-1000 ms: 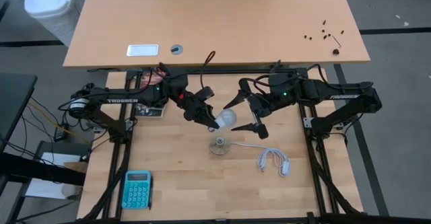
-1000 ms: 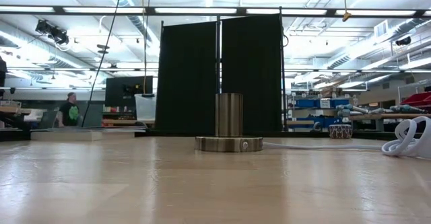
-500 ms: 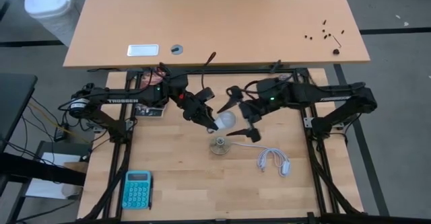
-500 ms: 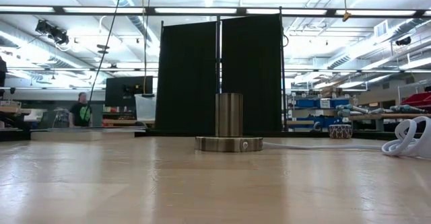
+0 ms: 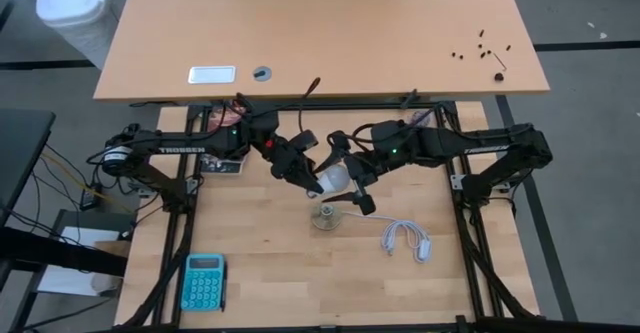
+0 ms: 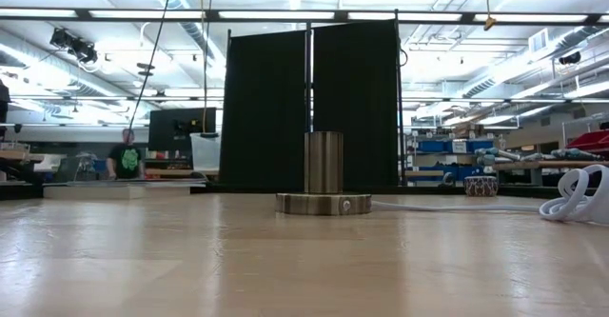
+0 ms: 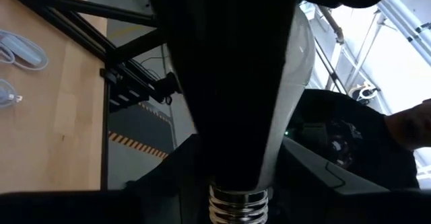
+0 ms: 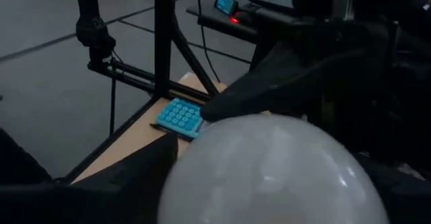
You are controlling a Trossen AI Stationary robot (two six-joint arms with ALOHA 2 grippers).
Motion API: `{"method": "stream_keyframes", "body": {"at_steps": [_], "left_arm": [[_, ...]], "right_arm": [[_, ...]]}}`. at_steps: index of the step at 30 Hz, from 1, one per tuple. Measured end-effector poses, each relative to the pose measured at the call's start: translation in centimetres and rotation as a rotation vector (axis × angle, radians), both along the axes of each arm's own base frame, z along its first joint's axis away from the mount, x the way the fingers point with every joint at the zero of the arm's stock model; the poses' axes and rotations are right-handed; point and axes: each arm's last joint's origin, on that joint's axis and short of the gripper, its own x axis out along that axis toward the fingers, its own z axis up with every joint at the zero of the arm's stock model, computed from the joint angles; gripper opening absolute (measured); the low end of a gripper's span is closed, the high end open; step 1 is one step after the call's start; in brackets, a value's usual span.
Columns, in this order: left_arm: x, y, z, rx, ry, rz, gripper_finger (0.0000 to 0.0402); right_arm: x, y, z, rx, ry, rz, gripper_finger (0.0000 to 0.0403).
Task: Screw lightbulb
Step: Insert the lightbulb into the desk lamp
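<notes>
Right tool (image 5: 347,176) is closing around held lightbulb (image 5: 333,179).

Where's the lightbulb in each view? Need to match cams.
High: lightbulb at centre, held by the left gripper, above the socket.
Low: not in it; only the socket shows.
Left wrist: screw base at bottom centre, glass behind the finger.
Right wrist: big white globe, lower centre.
Shared landmark: the calculator.
</notes>
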Motion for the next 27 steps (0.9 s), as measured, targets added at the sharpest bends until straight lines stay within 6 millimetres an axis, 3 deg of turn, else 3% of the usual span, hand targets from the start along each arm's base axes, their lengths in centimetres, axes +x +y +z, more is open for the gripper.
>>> {"method": "stream_keyframes", "body": {"at_steps": [6, 17, 27], "left_arm": [[0.0, 0.0, -0.3, 0.022, 0.006, 0.018, 0.0162], [0.2, 0.1, -0.2, 0.027, 0.004, 0.087, 0.0167], [0.2, 1.0, 0.0, 0.055, -0.039, 0.177, 0.0255]], "right_arm": [[-0.2, 0.0, 0.2, 0.0, -0.003, 0.0, 0.0253], [-0.9, -0.2, 0.4, -0.003, 0.015, -0.005, 0.0267], [-1.9, -0.6, 0.5, 0.001, 0.075, -0.014, 0.0256]]}}
